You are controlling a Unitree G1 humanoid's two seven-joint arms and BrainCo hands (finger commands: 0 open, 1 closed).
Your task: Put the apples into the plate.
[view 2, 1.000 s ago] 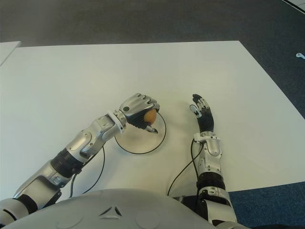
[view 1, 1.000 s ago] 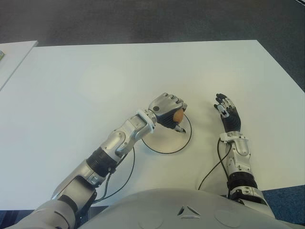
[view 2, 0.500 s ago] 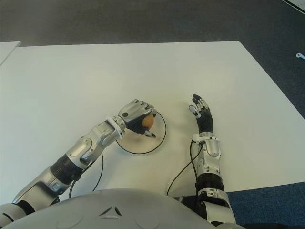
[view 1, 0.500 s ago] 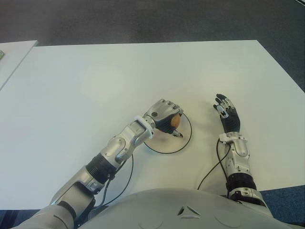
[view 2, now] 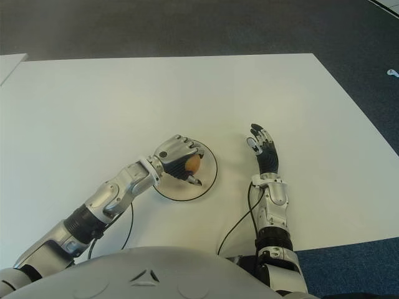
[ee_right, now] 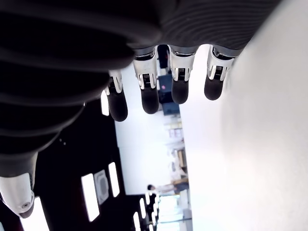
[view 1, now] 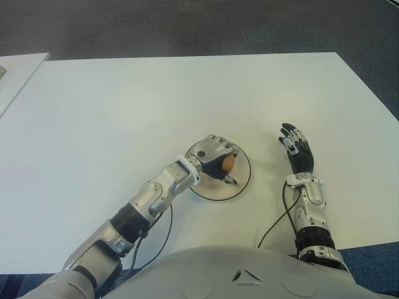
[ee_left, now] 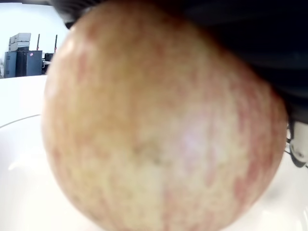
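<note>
One apple (view 1: 228,163) shows, reddish-yellow and streaked, and it sits inside the curled fingers (view 1: 215,147) of the left hand (view 1: 213,159). That hand is over the plate (view 1: 240,184), a white round dish with a dark rim on the white table (view 1: 124,106). The hand and the apple are near the plate's middle, within the rim. The thumb tip points toward the plate's lower right rim. In the left wrist view the apple (ee_left: 159,125) fills nearly everything, with the plate's (ee_left: 19,183) white face close below it; whether the apple touches the plate cannot be told. The left forearm runs from the hand toward 7 o'clock, and a black cable (view 1: 163,232) loops on the table beside it.

At 3 o'clock from the plate, well apart from its rim, is the right hand (view 1: 295,147). It holds nothing. Its fingers are straight and slightly spread, pointing toward 12 o'clock, and the right wrist view shows four dark fingertips (ee_right: 149,103) in a row beside the table top. A second black cable (view 1: 277,218) curves from that wrist toward 7 o'clock. A second table's corner (view 1: 19,71) shows at 10 o'clock, at the edge of the left eye view.
</note>
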